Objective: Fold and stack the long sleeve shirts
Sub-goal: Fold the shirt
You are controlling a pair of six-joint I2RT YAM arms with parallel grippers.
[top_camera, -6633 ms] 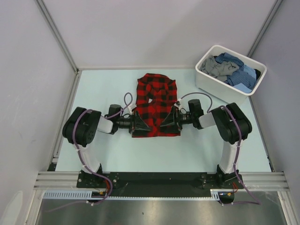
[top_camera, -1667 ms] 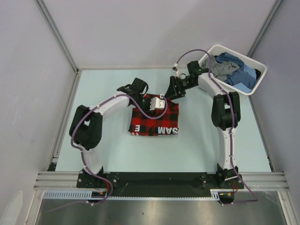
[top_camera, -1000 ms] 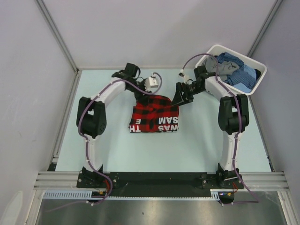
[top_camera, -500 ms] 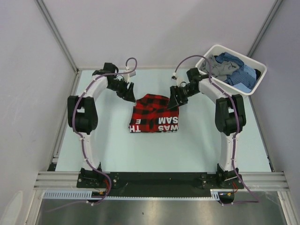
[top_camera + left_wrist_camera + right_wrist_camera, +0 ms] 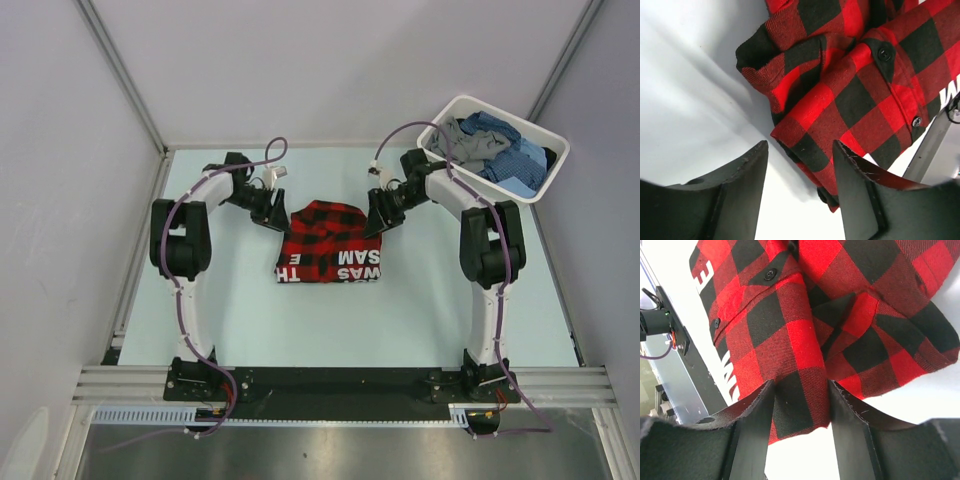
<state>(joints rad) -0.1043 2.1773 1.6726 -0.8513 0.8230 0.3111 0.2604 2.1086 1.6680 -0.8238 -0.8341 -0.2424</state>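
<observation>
1. Where the earliest overhead view showed the left claw farther in, it now sits at the far-left corner of the red-and-black check shirt. The right claw remains at the far-right corner. The shirt has not moved from mid-table.
2. Overhead view: the shirt is folded into a near-square block. Its white lettering runs left to right along the near edge, upside down.
3. Left wrist view: the jaws stand apart, with the shirt's corner just reaching the gap, unpinched.
4. Right wrist view: the jaws straddle a fold. Cloth fills the gap, but a firm grip cannot be confirmed.
</observation>
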